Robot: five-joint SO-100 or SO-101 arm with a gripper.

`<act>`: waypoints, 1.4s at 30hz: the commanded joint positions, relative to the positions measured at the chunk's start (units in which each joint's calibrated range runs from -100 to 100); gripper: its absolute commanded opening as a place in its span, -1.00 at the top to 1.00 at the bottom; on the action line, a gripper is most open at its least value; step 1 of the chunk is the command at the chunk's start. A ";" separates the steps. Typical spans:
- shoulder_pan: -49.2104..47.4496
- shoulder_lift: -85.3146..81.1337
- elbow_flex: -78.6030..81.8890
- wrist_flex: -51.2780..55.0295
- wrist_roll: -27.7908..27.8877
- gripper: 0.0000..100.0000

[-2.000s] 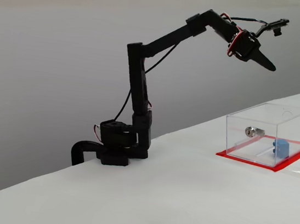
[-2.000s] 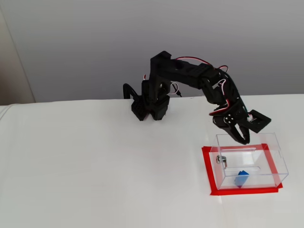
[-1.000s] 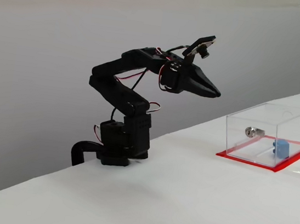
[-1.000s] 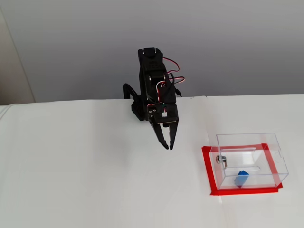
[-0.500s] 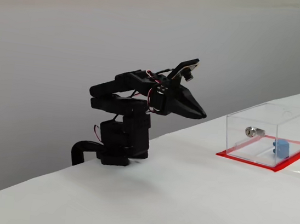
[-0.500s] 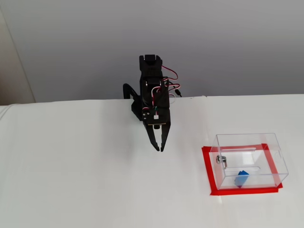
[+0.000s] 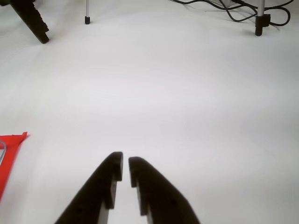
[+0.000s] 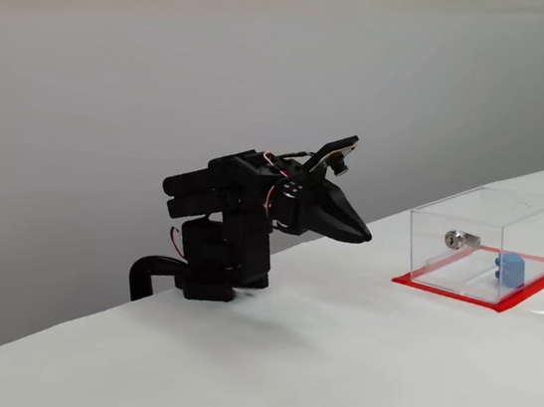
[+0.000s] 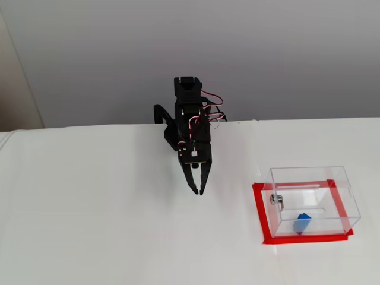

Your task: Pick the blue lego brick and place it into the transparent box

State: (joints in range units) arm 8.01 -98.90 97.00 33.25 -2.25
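Fixed views: one blue lego brick (image 9: pixel 301 223) sits inside the one transparent box (image 9: pixel 313 200), well right of the nearly closed, empty gripper (image 9: pixel 197 191).

No text, label, brand, number or sign can be read in any of the three views. The only possible candidates are small pale patches at the top right edge of a fixed view, far behind the transparent box (image 8: pixel 486 242), and they are too small and blurred to tell whether they carry writing.
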 commanded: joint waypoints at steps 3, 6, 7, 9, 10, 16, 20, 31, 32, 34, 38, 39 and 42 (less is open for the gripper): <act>1.12 -1.01 2.46 2.61 0.89 0.97; 2.45 -1.01 2.46 9.31 2.61 0.97; 2.60 -1.10 2.46 12.01 2.82 0.97; 2.52 -1.10 2.46 17.06 2.46 0.97; 2.23 -1.10 2.46 18.28 2.46 0.97; 2.52 -1.10 2.46 18.80 2.04 0.97; 2.60 -1.10 2.46 18.80 1.67 0.97; 2.60 -0.93 2.28 18.71 1.88 0.98; 2.60 -0.93 2.28 18.71 1.88 0.98; 2.60 -0.93 2.28 18.71 1.88 0.98; 2.60 -0.93 2.28 18.71 1.88 0.98; 2.60 -0.93 2.28 18.71 1.88 0.98; 2.60 -0.93 2.28 18.71 1.88 0.98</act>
State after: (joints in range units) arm 10.04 -99.15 98.50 51.93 -0.44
